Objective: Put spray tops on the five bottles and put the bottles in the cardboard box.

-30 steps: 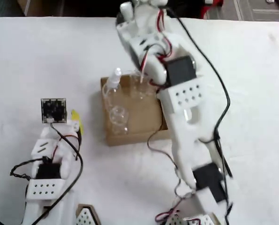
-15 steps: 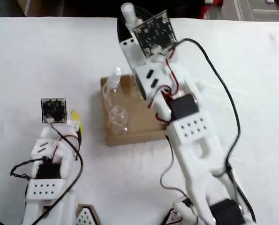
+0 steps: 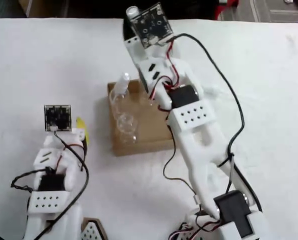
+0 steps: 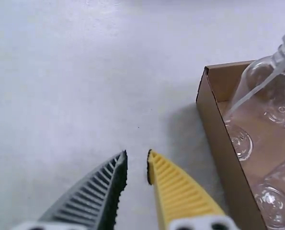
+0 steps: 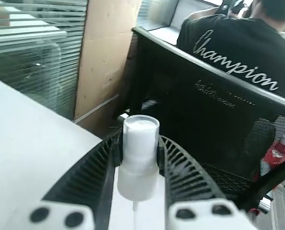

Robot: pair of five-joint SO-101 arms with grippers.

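White spray top (image 5: 139,163), thin tube beneath, pinched in right gripper (image 5: 138,143); arm stretched over cardboard box (image 3: 138,146). Left gripper (image 4: 136,165) narrowly parted, low over table.

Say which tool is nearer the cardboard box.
Left. The left tool is beside the cardboard box; the right tool is beyond its far end, gripping a spray top.

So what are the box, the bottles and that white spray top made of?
The box looks like brown cardboard, matte, with a raw cut edge. The bottles look like clear glossy plastic, since the box shows through them, though glass can't be ruled out. The spray top pinched in the right hand looks like smooth white plastic, slightly shiny.
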